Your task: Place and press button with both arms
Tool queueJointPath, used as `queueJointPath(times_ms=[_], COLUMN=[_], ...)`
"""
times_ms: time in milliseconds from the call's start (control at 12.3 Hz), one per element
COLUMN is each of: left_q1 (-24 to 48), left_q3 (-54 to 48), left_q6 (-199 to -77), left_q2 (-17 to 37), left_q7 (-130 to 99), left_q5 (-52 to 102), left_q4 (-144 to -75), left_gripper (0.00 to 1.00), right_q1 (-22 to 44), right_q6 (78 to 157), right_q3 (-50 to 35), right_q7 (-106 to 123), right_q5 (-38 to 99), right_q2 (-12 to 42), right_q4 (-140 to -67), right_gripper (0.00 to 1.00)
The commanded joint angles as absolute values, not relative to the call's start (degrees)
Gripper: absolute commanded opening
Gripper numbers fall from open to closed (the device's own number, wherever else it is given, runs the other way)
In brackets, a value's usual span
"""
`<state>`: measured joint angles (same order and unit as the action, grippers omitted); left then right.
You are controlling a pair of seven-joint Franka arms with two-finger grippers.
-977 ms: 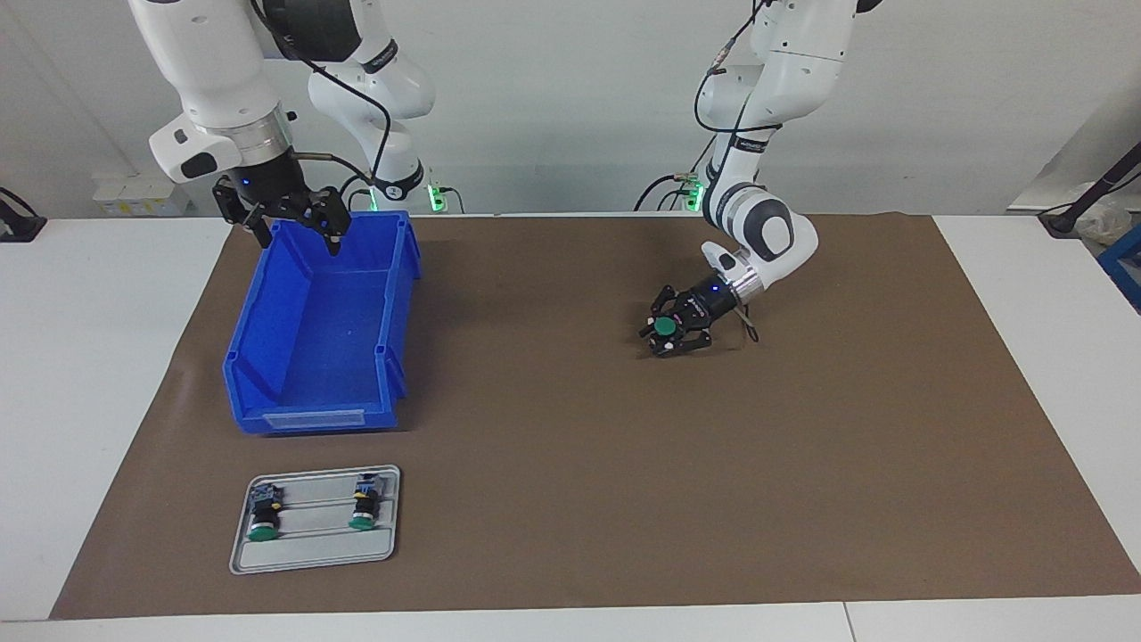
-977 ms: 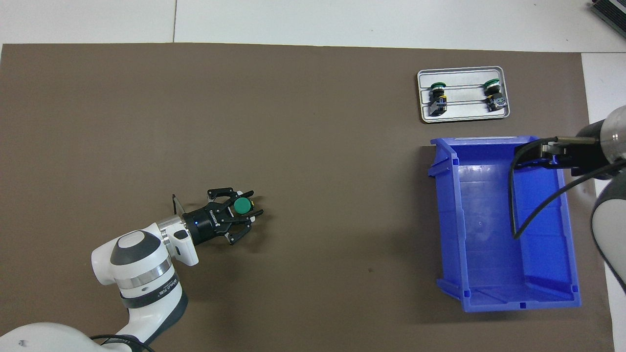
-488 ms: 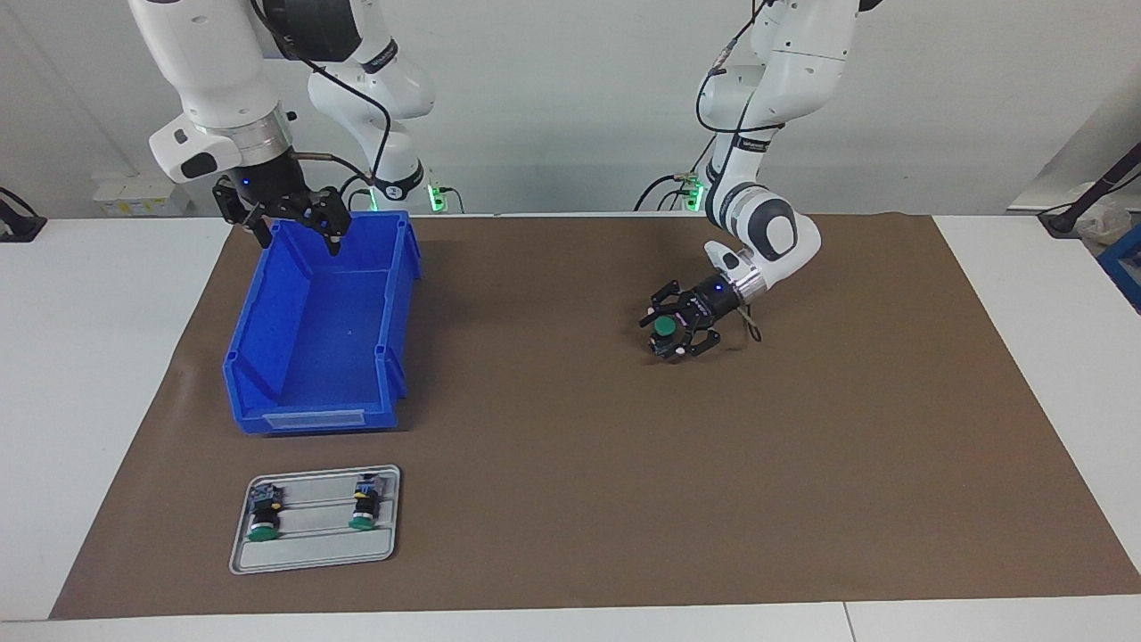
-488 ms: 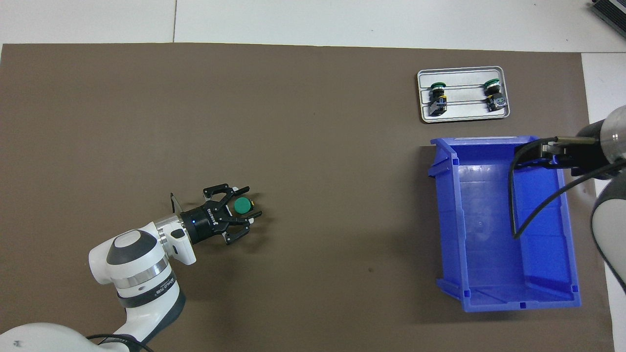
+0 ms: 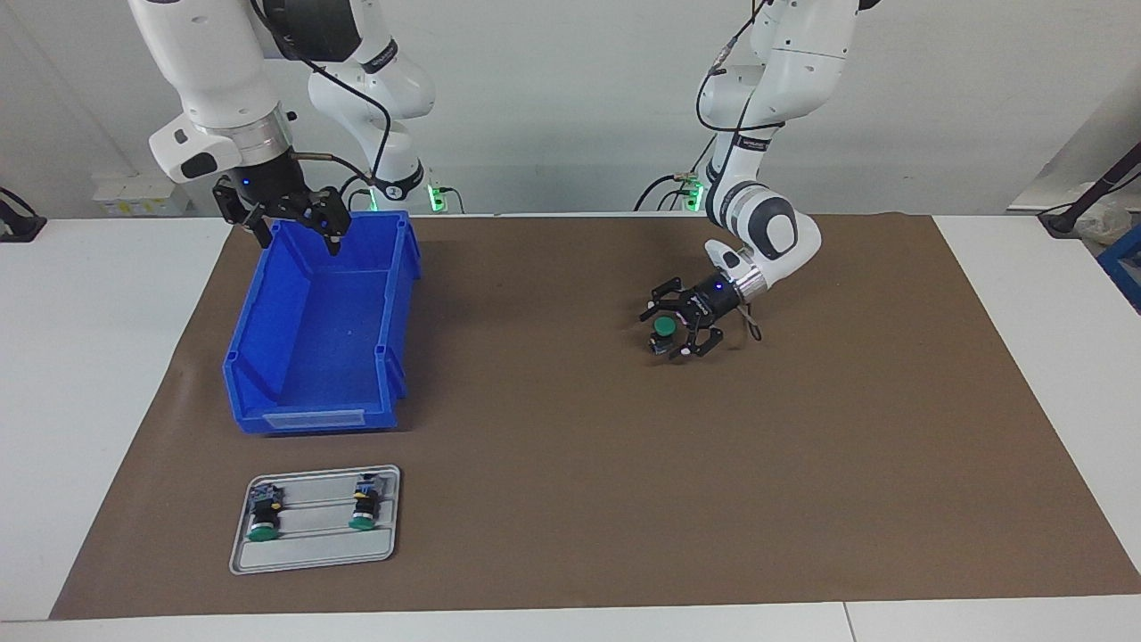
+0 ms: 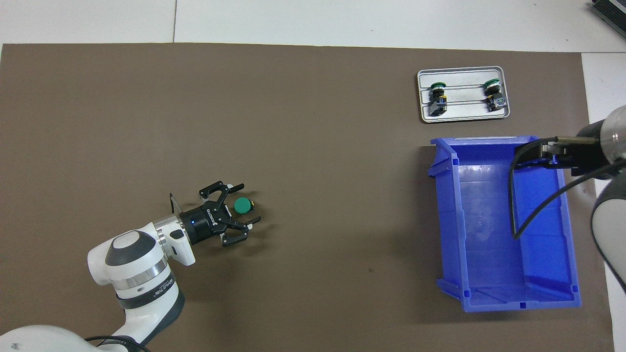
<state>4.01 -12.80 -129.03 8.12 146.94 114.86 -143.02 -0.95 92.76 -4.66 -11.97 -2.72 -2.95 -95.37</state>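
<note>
The button [image 5: 662,329] stands on the brown mat [image 5: 570,499], green cap up, toward the left arm's end of the worktop and well apart from everything else. You should expect it to be light and hard: a rigid plastic body under a smooth domed cap that would likely slip if pinched. Take it by the black cylinder below the cap, where the sides look straight, and press it squarely from above, since so small a base could tip.

The left tool [image 5: 677,328] sits low around it with its fingers spread wide on either side of the cap; you can see gaps between fingers and button in the overhead view, so it reads as released. The right tool [image 5: 294,227] waits over the rim of the blue bin [image 5: 267,357] at the end farther from the robots, fingers apart and holding nothing.

Farther from the robots than the bin lies a grey tray [image 5: 312,551] with two more buttons [image 5: 261,519] lying on their sides in its grooves.

What you cannot check: the button's lower body and contact block are mostly hidden under the cap and the left tool's links, so whether it sits flat is uncertain. In the overhead view the right tool is partly cut off at the edge and crossed by its cable [image 6: 533,205].
</note>
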Motion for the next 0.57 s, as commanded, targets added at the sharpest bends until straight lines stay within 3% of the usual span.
queueJointPath(times_ms=[0,488], left_q1=[3.69,3.34], left_q3=[-12.48,-12.48], left_q6=[-129.19,-136.75], left_q2=[5.54,1.15], left_q7=[148.01,144.93], left_q5=[115.84,115.58], left_q4=[-145.20,-144.76], left_gripper=[0.98,0.98], right_q1=[-1.23,-1.23], right_q6=[93.43,93.43], right_q3=[-5.01,-5.01], right_q7=[-13.01,-13.01], right_q5=[-2.72,-2.72], right_q2=[-3.78,-3.69], right_q4=[-96.06,-96.06], right_gripper=[1.00,1.00])
